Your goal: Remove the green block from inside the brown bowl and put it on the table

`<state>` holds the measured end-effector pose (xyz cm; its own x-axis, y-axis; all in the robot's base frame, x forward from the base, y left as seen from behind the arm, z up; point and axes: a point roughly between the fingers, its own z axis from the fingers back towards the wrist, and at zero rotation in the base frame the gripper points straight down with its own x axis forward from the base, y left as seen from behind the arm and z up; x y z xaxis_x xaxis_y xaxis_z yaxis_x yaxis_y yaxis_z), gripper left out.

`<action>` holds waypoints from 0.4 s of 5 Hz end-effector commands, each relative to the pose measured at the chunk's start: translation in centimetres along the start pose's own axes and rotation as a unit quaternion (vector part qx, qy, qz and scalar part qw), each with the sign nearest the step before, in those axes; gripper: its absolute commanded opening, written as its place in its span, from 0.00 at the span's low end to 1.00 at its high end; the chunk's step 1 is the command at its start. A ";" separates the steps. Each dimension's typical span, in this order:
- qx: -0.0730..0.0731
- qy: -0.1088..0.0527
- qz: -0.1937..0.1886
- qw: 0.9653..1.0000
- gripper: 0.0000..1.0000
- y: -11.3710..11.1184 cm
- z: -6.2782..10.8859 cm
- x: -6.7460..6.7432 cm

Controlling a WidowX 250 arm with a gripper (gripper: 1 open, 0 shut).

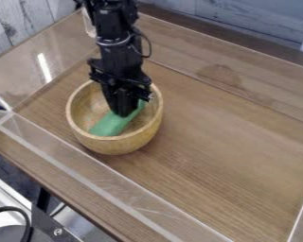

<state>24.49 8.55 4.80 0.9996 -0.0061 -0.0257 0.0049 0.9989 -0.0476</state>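
My arm [113,28] is black all over, built from stacked blocky segments with a matte finish and a few glossy highlights. Just above the claw [124,102] sits a squarish black housing, wider than the links over it. A thin dark cable loops out at the right side, above that housing. The claw's two fingers [116,99] are black and slim; any screws or markings are too small for me to make out.

Tool [125,106] clamped on green block [114,124] in brown bowl [86,138]
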 end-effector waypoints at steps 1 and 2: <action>0.009 -0.020 0.004 1.000 0.00 0.4 1.5 0.9; 0.010 -0.023 0.007 1.000 0.00 0.1 2.4 1.2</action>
<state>24.44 8.30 5.29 0.9984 0.0146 -0.0542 -0.0177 0.9982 -0.0575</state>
